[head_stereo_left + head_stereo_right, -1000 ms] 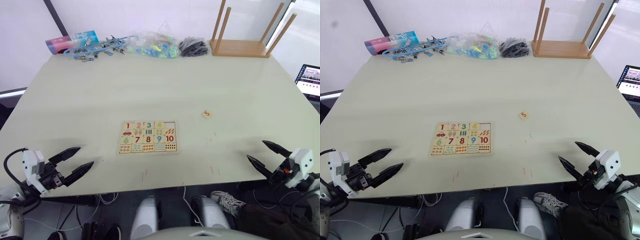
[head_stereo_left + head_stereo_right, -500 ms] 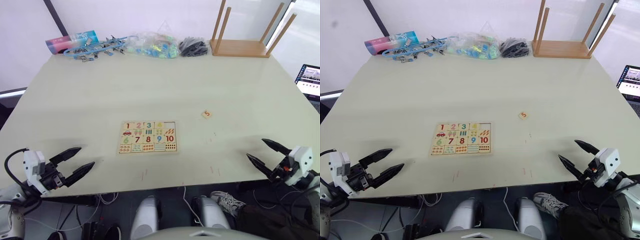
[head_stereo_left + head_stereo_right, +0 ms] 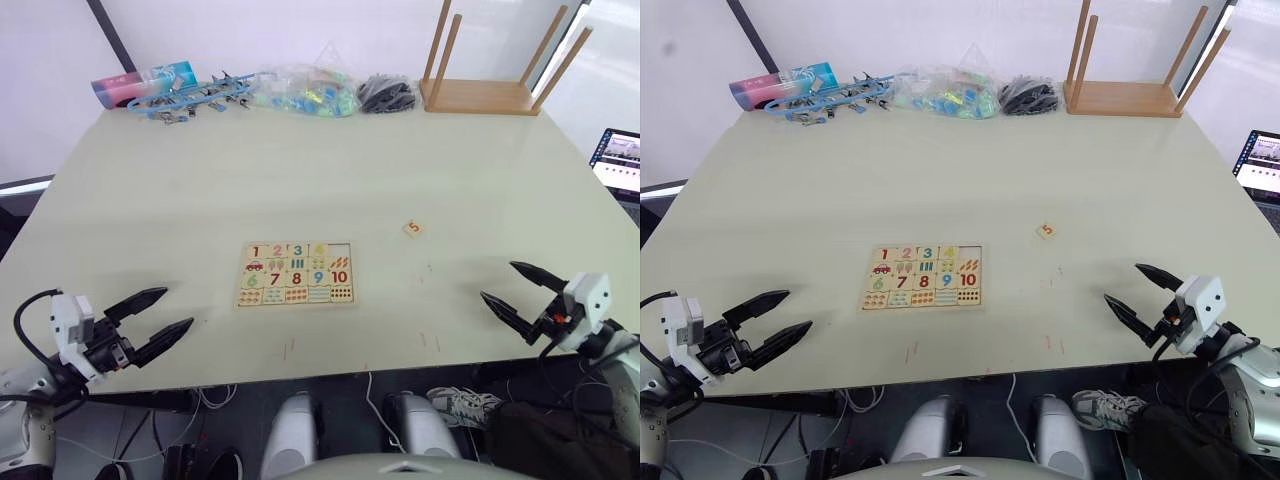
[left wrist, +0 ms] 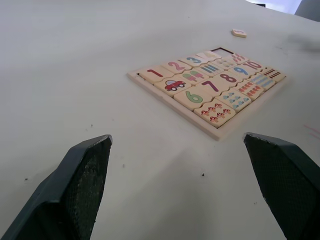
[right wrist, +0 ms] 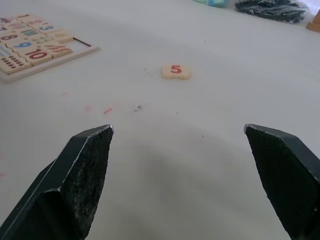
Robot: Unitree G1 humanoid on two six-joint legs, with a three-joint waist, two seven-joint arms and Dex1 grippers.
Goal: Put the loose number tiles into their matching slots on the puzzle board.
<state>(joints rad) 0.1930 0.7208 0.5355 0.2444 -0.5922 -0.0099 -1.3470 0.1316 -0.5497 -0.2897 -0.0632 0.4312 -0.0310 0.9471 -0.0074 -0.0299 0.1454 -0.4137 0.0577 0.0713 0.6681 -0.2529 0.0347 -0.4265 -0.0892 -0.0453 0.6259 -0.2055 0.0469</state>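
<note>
The puzzle board point(image 3: 296, 273) lies flat near the table's middle, with digits 1 to 4 in its top row and one bare slot point(image 3: 340, 250) at that row's right end. One loose number tile point(image 3: 413, 229), marked with a red 5, rests on the table to the board's right and a little farther back; it is also in the right wrist view point(image 5: 176, 71). My left gripper point(image 3: 160, 314) hangs open over the near left table edge. My right gripper point(image 3: 510, 288) is open near the front right edge, short of the tile.
Along the far edge lie a blue-pink box point(image 3: 143, 80), blue clips point(image 3: 195, 97), a clear bag of coloured pieces point(image 3: 305, 90) and a black bundle point(image 3: 387, 94). An upturned wooden stool point(image 3: 490, 70) stands at the back right. A laptop point(image 3: 617, 160) sits off the right side.
My right gripper has moved forward over the table edge toward the tile. The left gripper has shifted only slightly. Board and tile lie as before.
</note>
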